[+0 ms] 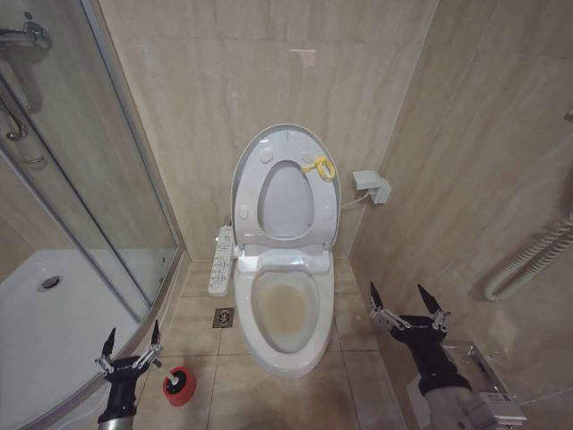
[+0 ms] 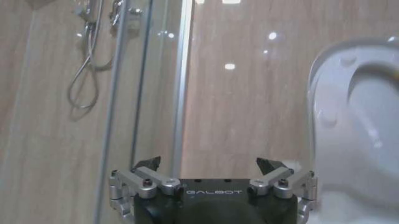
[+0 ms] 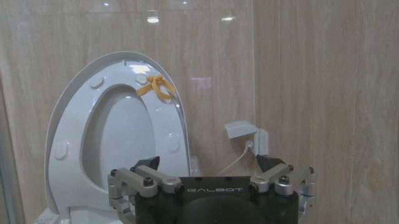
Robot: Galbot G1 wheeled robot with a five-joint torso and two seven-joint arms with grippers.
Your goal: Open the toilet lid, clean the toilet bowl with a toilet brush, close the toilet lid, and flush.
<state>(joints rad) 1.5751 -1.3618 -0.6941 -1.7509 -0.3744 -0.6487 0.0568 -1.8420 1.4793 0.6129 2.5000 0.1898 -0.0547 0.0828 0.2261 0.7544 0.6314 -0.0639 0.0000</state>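
The toilet lid [image 1: 285, 141] stands upright against the back wall, with the ring seat raised in front of it and a yellow loop [image 1: 319, 167] near the top. Below it the toilet bowl [image 1: 285, 309] lies exposed, with a brownish stain inside. A small red holder cup [image 1: 179, 385] with something dark in it sits on the floor left of the toilet; the toilet brush's pale handle sticks up out of it. My left gripper [image 1: 131, 345] hovers open just left of the cup. To the right of the bowl my right gripper [image 1: 409, 300] is open and faces the raised lid [image 3: 124, 135].
A glass shower enclosure [image 1: 98, 179] and its white tray [image 1: 54, 305] fill the left side. A button panel [image 1: 221, 262] sticks out on the toilet's left, with a floor drain [image 1: 223, 317] below it. A wall socket [image 1: 372, 185] and a ribbed white hose [image 1: 533, 260] are on the close right wall.
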